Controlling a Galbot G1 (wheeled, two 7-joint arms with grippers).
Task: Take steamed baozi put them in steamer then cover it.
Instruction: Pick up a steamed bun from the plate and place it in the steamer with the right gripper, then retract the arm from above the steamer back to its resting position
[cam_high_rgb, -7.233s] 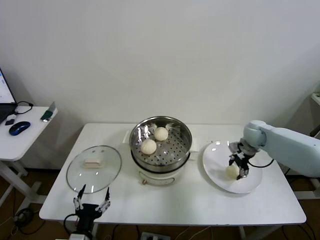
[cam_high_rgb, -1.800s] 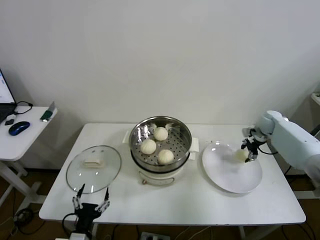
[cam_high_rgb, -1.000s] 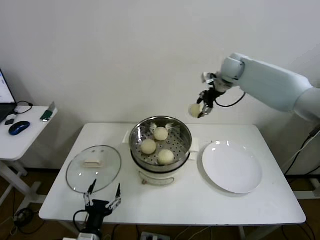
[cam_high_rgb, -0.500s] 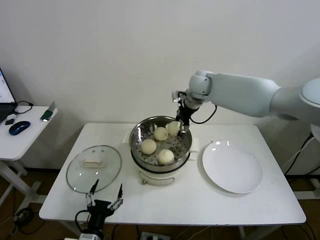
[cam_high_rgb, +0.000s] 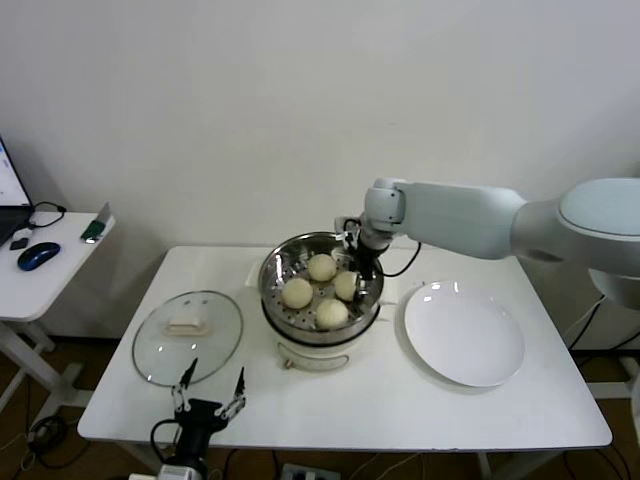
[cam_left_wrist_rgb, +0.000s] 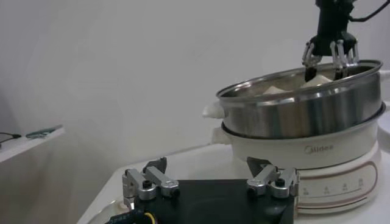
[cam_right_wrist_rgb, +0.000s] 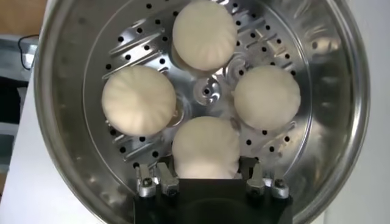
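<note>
right gripper (cam_right_wrist_rgb: 207, 178) pinches a round baozi (cam_right_wrist_rgb: 206, 148) inside the upright steamer (cam_high_rgb: 275, 290); left gripper (cam_high_rgb: 210, 393) spread.

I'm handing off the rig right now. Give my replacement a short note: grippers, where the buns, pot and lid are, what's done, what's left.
Right gripper: shut on the fourth baozi, down inside the steamer.
Left gripper: open, idle at the table's near edge by the cover.
Three other baozi sit on the perforated tray. The white plate has none on it.
Left: release the fourth bun, withdraw, put the cover on the steamer.
</note>
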